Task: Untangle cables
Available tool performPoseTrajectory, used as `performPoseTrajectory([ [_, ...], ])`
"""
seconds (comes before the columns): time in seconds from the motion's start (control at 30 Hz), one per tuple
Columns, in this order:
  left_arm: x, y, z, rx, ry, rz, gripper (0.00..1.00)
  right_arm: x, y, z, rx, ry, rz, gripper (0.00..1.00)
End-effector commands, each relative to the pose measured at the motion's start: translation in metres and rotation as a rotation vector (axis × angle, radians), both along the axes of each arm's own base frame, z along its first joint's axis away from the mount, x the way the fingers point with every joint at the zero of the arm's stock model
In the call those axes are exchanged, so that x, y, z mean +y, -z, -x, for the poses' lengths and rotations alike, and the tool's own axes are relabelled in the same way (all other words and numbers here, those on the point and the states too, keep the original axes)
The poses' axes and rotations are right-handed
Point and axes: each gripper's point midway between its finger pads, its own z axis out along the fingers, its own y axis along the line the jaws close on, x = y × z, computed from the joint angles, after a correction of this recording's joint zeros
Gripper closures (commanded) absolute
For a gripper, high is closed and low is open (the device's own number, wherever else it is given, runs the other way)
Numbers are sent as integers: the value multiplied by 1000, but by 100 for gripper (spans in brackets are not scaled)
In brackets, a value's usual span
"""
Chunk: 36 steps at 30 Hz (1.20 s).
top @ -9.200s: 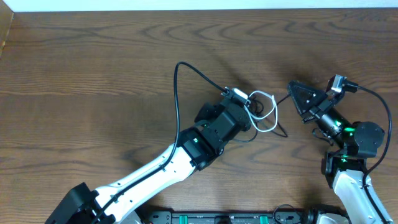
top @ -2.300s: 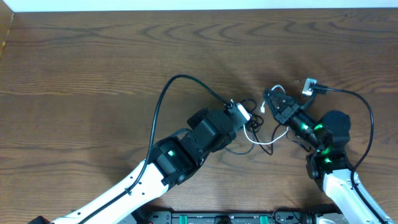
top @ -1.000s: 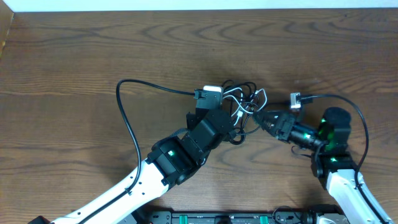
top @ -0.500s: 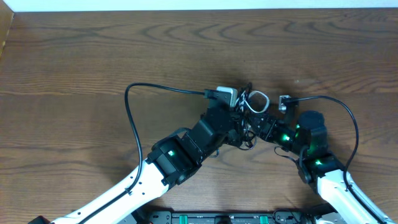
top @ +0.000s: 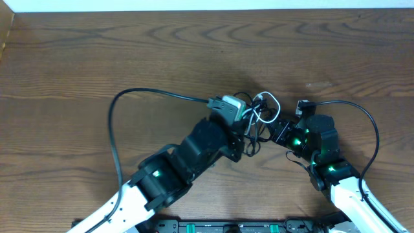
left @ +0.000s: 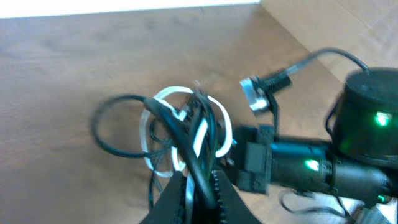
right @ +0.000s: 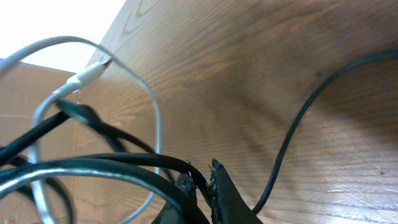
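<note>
The cables (top: pixel 260 111) form one tangle of black cords and a white loop at the table's middle, between my two arms. In the left wrist view the tangle (left: pixel 180 124) hangs just above the wood. My left gripper (left: pixel 199 185) is shut on a bundle of black strands with a white one alongside. My right gripper (right: pixel 203 175) is shut on a black cable, and the white cable (right: pixel 154 118) loops just beyond its fingers. In the overhead view both grippers meet at the tangle, the right gripper (top: pixel 270 131) coming in from the right.
A thick black camera cord (top: pixel 129 103) arcs left from my left wrist. Another camera cord (top: pixel 365 123) curves round the right arm (left: pixel 348 162). A lighter board (left: pixel 348 25) borders the table's far side. The wooden table (top: pixel 97 52) stretches left and back.
My right gripper moved left into the tangle and closed on a black cable. My left arm shifted slightly with the bundle, and its camera cord loop swung further left.
</note>
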Motion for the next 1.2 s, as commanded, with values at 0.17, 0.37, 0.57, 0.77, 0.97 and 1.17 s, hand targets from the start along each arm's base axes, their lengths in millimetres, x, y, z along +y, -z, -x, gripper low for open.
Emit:
performPoseTrajectory([
  [0.17,73,-60,-36,-248,-395,-26,77,-26,35,7,92,100,113,99],
  [0.37,84,-61,-40,-263,-462,-47,77,-26,37,9,103,96,114,99],
  [0.57,85,-27,-35,-188,-419,-180,23,-18,31,8,62,38,114,99],
  [0.77,48,28,-18,-115,-90,-394,12,7,21,18,-88,-239,178,99],
  [0.97,27,78,-17,-81,94,-579,12,29,14,51,-217,-578,155,99],
  [1.17,29,133,-16,39,134,-717,14,8,17,40,-209,-512,180,99],
])
